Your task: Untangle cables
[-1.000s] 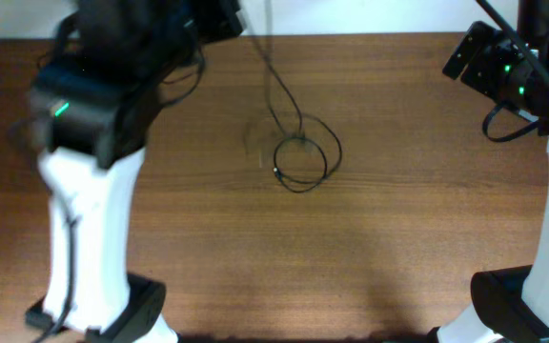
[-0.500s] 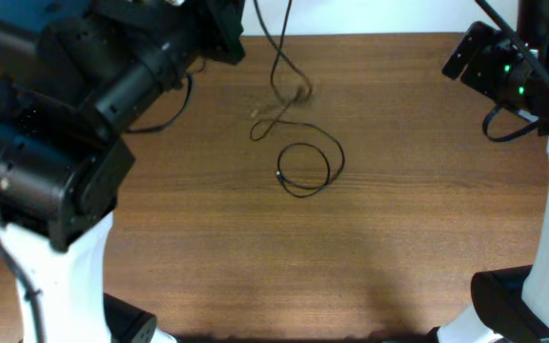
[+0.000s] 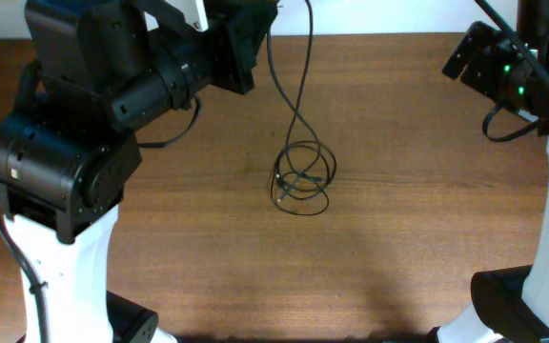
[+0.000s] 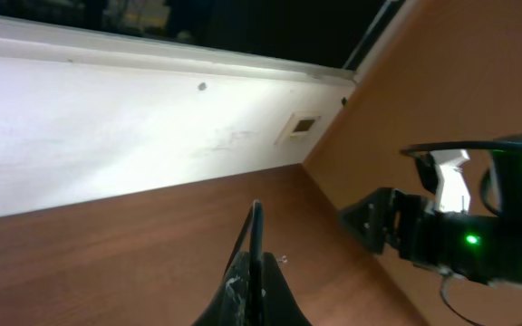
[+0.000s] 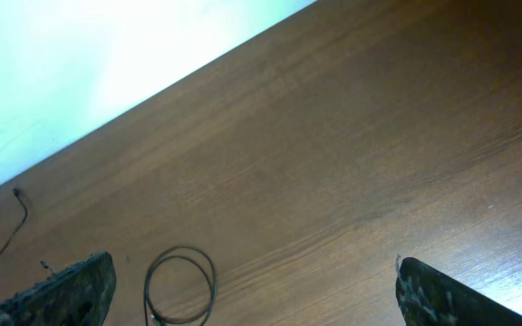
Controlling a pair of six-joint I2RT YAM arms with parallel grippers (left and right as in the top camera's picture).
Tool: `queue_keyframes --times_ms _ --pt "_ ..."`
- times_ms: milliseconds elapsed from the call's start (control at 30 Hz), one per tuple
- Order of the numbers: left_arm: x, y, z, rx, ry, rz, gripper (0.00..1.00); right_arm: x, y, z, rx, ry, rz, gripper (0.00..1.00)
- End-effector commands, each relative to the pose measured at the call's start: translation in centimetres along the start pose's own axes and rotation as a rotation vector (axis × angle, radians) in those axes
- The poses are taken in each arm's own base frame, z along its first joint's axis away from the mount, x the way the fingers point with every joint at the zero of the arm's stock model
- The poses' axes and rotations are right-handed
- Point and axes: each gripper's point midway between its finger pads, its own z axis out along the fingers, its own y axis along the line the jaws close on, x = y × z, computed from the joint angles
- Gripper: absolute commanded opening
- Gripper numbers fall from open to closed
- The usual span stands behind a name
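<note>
The cables [image 3: 302,177] lie as a small black coil with tangled strands at the middle of the table. Two thin strands rise from the coil toward my left gripper [image 3: 261,29], which is held high near the far edge. In the left wrist view my left gripper [image 4: 259,272] is shut on this thin black cable [image 4: 256,222]. My right gripper [image 3: 479,52] hovers at the far right, away from the cables. In the right wrist view my right gripper [image 5: 254,263] is open and empty, with a round cable coil [image 5: 181,285] below and a loose strand [image 5: 7,226] at the left.
The wooden table [image 3: 417,210] meets a white wall [image 4: 107,136] at the far edge. The left arm's bulky black body [image 3: 74,162] covers the left part of the table. The right arm's base [image 3: 522,295] stands at the front right.
My left arm has swung right and up with the cable. The lifted strands, pulled aside half a second ago, now hang onto the coil, which looks more tangled. The right arm has not moved.
</note>
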Motion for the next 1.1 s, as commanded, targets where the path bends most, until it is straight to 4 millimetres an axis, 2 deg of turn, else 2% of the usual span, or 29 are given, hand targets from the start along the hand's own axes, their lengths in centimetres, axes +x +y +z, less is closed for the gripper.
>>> queue_keyframes --times_ms 0,100,233,300,367,400,467,600,700,833,900,933,1067 --pt "-0.4 0.5 -0.2 -0.032 -0.019 0.000 0.00 -0.2 -0.5 -0.1 0.020 -0.010 -0.004 0.98" --pt "-0.1 0.6 -0.2 -0.036 -0.008 -0.004 0.00 -0.2 -0.5 -0.1 0.020 -0.010 -0.004 0.98" --pt "-0.1 0.6 -0.2 -0.037 -0.009 -0.004 0.00 -0.1 0.8 -0.1 -0.052 0.006 0.021 0.98" --pt "-0.3 1.2 -0.2 -0.073 -0.022 -0.004 0.00 1.7 2.2 -0.3 -0.140 0.100 0.009 0.98" --pt "-1.1 2.8 -0.4 -0.167 -0.063 -0.004 0.00 5.0 5.9 -0.9 -0.357 0.251 -0.166 0.98" --pt "-1.4 3.4 -0.6 -0.203 -0.081 -0.006 0.00 6.3 7.0 -1.0 -0.416 0.304 -0.226 0.98" --pt "-1.6 3.9 -0.7 -0.231 -0.097 -0.041 0.00 9.0 7.9 0.3 -0.410 0.390 -0.306 0.98" --pt "-1.6 3.9 -0.7 -0.231 -0.099 -0.065 0.00 13.4 6.8 5.2 -0.230 0.504 -0.398 0.98" --pt "-1.8 4.9 -1.0 -0.289 -0.116 -0.067 0.00 16.2 5.9 8.1 -0.177 0.591 -0.412 0.98" --pt "-1.7 6.2 -1.4 -0.362 -0.124 -0.069 0.00 18.5 5.4 11.5 -0.149 0.632 -0.416 0.98" --pt "-1.7 6.3 -1.5 -0.369 -0.126 -0.070 0.00 20.2 5.3 12.3 -0.166 0.684 -0.414 0.99" --pt "-1.7 6.3 -1.5 -0.369 -0.127 -0.076 0.00 20.6 5.5 12.5 -0.180 0.694 -0.416 0.96" --pt "-2.1 7.0 -1.9 -0.380 -0.165 -0.203 0.00 22.7 8.5 13.4 -0.364 0.669 -0.603 0.93"
